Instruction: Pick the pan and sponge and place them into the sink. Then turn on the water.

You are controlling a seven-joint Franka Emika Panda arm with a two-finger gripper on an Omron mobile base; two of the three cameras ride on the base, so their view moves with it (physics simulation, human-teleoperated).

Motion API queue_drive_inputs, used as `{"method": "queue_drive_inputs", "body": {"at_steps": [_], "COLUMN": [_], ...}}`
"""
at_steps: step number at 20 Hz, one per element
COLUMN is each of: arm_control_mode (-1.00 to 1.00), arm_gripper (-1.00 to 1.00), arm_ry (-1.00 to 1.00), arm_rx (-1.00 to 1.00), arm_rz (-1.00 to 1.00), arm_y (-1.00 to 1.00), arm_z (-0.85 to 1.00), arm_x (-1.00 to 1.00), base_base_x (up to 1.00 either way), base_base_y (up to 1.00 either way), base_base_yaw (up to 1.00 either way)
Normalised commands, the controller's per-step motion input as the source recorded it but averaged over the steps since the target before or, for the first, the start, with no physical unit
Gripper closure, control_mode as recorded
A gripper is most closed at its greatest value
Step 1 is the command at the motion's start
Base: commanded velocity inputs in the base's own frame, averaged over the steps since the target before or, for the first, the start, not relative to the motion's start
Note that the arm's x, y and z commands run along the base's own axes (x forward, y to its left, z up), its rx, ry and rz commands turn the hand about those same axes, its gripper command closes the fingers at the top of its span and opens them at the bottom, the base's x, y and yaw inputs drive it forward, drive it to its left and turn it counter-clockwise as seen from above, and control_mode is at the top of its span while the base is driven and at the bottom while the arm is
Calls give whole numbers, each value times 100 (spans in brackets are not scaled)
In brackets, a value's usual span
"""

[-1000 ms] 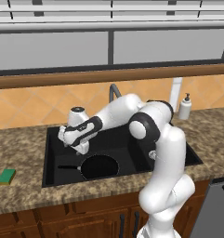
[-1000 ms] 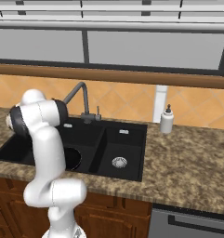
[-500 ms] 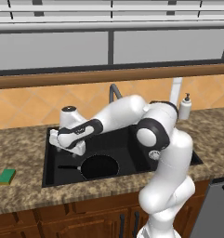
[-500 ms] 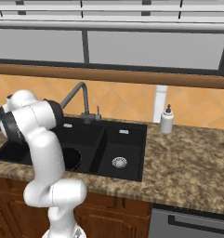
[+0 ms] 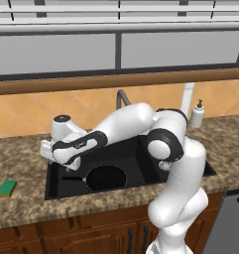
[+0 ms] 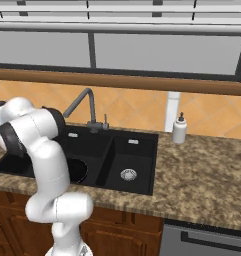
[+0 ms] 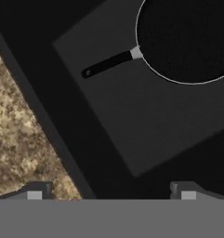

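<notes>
Nearest the counter's front edge, the sponge (image 5: 7, 188) lies flat on the granite, well left of the sink (image 5: 54, 171), its long side running roughly front to back. The gripper (image 7: 111, 190) hangs over the basin's left rim, jaws spread wide and empty, so the sponge is off to its left. Further in, the pan (image 5: 105, 178) sits in the large basin, handle pointing left.

- The arm swung further left across the sink (image 5: 56, 186), carrying the gripper (image 5: 50, 151) from above the large basin's middle to over its left edge.
- The wrist moved off from above the pan (image 5: 106, 178) toward the granite counter (image 5: 17, 154) where the sponge (image 5: 7, 188) lay.
- In the right base view, the arm's upper links shifted toward the picture's left border.
</notes>
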Motion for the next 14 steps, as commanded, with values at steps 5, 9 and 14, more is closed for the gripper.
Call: {"method": "queue_drive_inputs", "body": {"at_steps": [5, 9, 14], "arm_control_mode": [-100, -100, -100], "arm_gripper": [-100, -100, -100], "arm_ry": [2, 0, 0], "arm_rx": [-3, -4, -5], "arm_rz": [0, 0, 0], "arm_y": [61, 56, 48], "arm_z": [18, 14, 0], "arm_x": [-8, -18, -11], "base_base_x": [0, 0, 0], "base_base_y": [0, 0, 0], "base_base_yaw": [0, 0, 0]}}
